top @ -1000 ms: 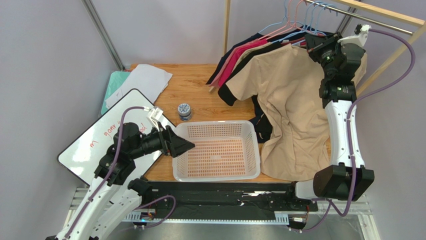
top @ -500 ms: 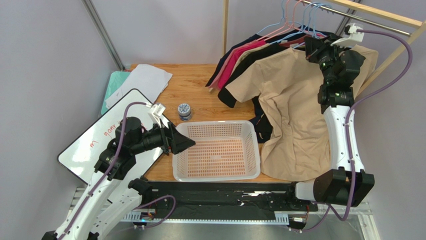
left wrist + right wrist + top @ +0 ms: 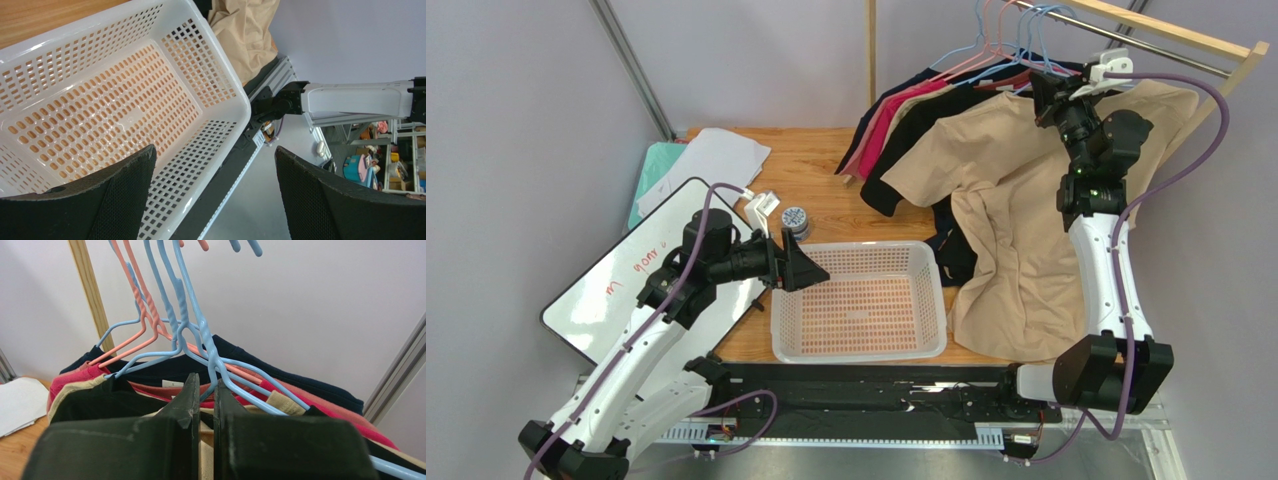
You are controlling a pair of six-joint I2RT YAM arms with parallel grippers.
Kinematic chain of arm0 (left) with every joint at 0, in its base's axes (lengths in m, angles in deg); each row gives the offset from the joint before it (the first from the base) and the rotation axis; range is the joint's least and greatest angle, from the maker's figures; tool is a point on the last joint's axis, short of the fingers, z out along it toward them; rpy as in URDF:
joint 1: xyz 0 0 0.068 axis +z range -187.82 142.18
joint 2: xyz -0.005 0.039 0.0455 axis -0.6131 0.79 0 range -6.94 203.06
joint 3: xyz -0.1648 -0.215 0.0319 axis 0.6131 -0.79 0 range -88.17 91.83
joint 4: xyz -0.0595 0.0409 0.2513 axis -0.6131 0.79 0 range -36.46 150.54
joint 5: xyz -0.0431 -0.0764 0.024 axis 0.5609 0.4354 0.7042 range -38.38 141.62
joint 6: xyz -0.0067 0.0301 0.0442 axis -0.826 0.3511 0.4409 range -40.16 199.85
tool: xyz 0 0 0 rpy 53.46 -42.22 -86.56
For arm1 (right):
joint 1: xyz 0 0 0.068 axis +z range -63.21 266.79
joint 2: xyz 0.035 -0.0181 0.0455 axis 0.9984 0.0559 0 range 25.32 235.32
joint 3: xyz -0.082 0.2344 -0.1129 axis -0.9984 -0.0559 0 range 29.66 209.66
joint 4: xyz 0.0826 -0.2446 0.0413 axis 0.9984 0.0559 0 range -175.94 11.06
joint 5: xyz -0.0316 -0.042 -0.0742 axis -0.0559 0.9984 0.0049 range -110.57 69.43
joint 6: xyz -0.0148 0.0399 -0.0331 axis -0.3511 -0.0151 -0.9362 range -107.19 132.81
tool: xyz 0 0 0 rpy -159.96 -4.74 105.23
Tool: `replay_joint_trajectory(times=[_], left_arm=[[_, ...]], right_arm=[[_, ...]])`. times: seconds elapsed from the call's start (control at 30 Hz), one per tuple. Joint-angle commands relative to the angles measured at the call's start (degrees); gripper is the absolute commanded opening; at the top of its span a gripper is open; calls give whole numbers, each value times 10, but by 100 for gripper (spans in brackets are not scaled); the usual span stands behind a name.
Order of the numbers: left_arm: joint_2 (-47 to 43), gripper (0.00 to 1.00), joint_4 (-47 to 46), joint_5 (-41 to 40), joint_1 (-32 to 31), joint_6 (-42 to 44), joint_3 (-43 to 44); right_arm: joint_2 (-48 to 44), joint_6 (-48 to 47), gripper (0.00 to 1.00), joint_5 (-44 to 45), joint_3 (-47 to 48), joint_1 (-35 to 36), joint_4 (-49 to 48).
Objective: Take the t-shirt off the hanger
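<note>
A tan t-shirt [image 3: 1006, 200] hangs on a light blue hanger [image 3: 1024, 45] at the near end of the rack, its hem draped on the table. My right gripper [image 3: 1046, 95] is at the shirt's collar, shut on the blue hanger wire [image 3: 214, 360]; in the right wrist view, where the gripper [image 3: 206, 385] fills the foreground, tan fabric shows just below the closed fingers. My left gripper [image 3: 811, 272] is open and empty, over the left rim of the white basket [image 3: 858, 348]. In the left wrist view the gripper [image 3: 214, 150] frames the basket [image 3: 220, 75].
Several other shirts [image 3: 906, 110] in navy, red, black and tan hang on pink and blue hangers from the metal rail [image 3: 1186, 30]. A whiteboard [image 3: 626, 275], papers [image 3: 711, 160] and a small jar [image 3: 795, 220] lie on the left of the table.
My right gripper has turned almost in place. My left arm has swung right and forward, over the basket's left rim.
</note>
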Motion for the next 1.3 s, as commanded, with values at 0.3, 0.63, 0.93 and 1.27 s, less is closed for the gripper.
replay_joint_trajectory(times=[0.3, 0.63, 0.93, 1.27], left_arm=[[52, 88, -247, 59, -9, -38, 51], [333, 85, -277, -79, -109, 111, 357], [442, 81, -290, -89, -163, 135, 456], [306, 82, -202, -122, -178, 131, 365]], right_arm=[[-79, 110, 0, 29, -15, -2, 4], [-56, 221, 0, -21, -33, -35, 45], [-47, 257, 0, -167, -39, -57, -39], [-152, 387, 0, -96, -51, -18, 150]])
